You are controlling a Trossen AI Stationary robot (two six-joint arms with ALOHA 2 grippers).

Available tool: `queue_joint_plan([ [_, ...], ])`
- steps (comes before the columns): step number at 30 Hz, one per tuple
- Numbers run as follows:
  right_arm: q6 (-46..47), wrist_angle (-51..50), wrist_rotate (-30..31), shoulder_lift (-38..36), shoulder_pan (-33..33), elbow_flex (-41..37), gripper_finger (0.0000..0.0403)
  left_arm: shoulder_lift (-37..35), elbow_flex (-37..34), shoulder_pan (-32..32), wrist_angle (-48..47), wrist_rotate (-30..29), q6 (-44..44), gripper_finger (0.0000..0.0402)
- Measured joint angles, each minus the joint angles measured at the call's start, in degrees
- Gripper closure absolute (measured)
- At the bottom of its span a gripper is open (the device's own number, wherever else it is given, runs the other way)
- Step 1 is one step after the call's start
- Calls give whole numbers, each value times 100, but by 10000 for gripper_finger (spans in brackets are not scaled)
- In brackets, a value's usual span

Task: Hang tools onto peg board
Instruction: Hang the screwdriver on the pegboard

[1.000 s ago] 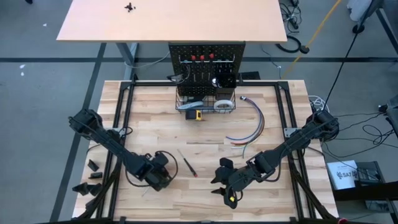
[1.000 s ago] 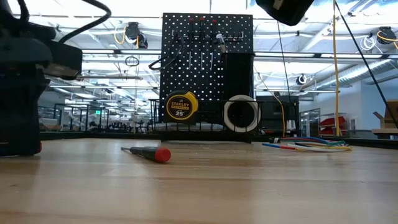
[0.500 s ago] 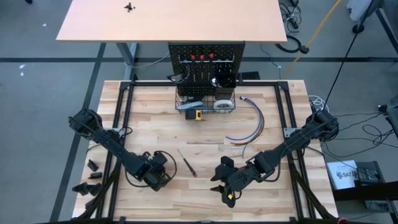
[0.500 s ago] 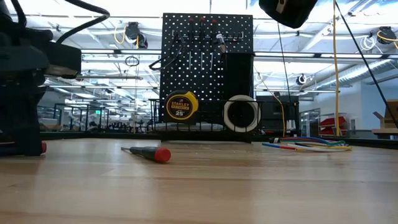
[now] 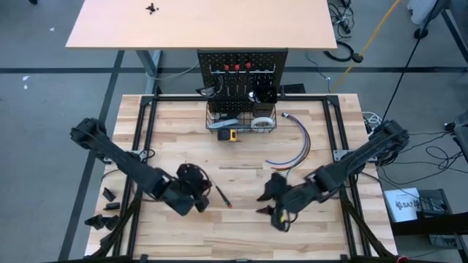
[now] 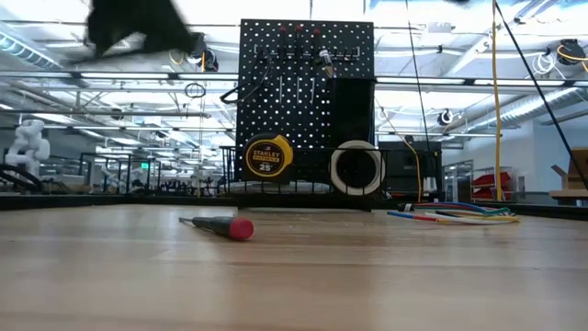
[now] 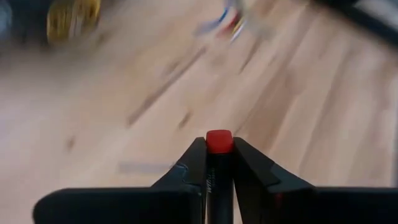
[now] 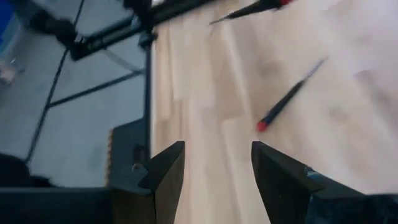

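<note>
Work table [image 5: 175, 131]: light wood planks, black frame rails along the sides.
Peg board [image 6: 306, 97]: upright at the far middle edge of the table; black, perforated; hung with a row of red-handled tools [image 5: 238, 67], three red tops countable from above, plus silver pieces too small to count.
Wire basket [image 5: 241, 123]: at the foot of the peg board; holding one yellow tape measure [image 6: 266, 156] and one white tape roll [image 6: 356, 168], side by side, tape measure on the left in the low view.
Small bin [image 5: 266, 95]: on the board, above the basket; contents not readable.
Coloured wires [image 5: 292, 150]: one curved bundle, flat on the table just right of the basket.
Left gripper [image 5: 191, 191]: raised off the table in the near-left part; clamped on one screwdriver, red butt end [image 7: 219, 141] poking out between the fingers.
Right gripper [image 5: 276, 207]: near middle-right of the table; fingers [image 8: 166, 171] apart, nothing between them.
Loose screwdriver [image 6: 218, 225]: one, red and black, flat on the wood between the two grippers, well short of the peg board.
</note>
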Motion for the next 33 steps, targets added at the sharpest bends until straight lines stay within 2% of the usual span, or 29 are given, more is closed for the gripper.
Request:
queue_joint_plan([
  [6, -532, -669, 1456, -948, 155, 0, 222, -684, 814, 439, 747, -547, 1998, 353],
  [10, -1015, -1063, 2465, -1477, 145, 0, 222, -790, 1408, 1027, 1451, -816, 3617, 353],
  [13, -1717, -1267, 2572, -1821, -44, 0, 222, -741, 1888, 1605, 2280, -790, 4908, 353],
  [16, -2576, -1381, 2619, -2158, -338, 0, 222, -550, 2317, 2293, 3063, -353, 5856, 352],
  [20, -3795, -1415, 3046, -2597, -937, 0, 222, -217, 2856, 3256, 3657, 306, 6253, 352],
  [22, -4236, -1415, 3042, -2815, -1346, 0, 222, -27, 3152, 3688, 3854, 662, 6254, 352],
  [28, -4652, -1442, 3009, -3342, -2373, 0, 222, 842, 4149, 4498, 3894, 1422, 6255, 352],
  [33, -4626, -1466, 2196, -3497, -2959, 0, 222, 1594, 5015, 4843, 3863, 1914, 6309, 352],
])
